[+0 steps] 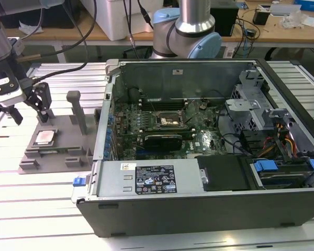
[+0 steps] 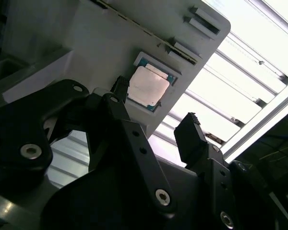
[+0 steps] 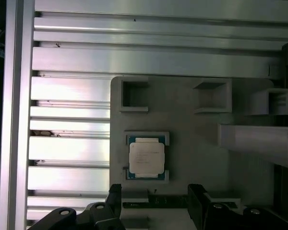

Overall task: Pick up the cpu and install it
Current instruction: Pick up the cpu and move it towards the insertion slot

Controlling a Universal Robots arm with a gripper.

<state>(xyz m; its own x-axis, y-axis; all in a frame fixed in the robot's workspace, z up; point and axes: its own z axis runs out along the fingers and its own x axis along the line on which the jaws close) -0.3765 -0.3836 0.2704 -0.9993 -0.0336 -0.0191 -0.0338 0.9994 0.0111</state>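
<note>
Two black fingers show in the first wrist view. How do the jaws stand?

— Spread, with nothing between them. Both wrist views show an open gap from tip to tip, and in the second wrist view the far fingertip sits well apart from its mate.

What lies nearest them?

— The cpu. It rests flat, silvery top up, in a shallow square recess of a grey tray. It is just beyond the fingertips and touches neither of them.

So nothing is lifted?

— No, the cpu sits in its recess and the jaws hang above the tray without contact.

Where is all this in the exterior view?

— At the exterior view's left. The jaws hover over the far end of the tray, and an upright grey post rises from the tray beside the cpu's recess. The tray lies on a slatted metal tabletop.

And further out?

— An open computer case lies on its side on the same tabletop, just beside the tray toward the exterior view's right. Inside it is a green motherboard with a black square socket frame near its middle, well apart from the cpu.
</note>
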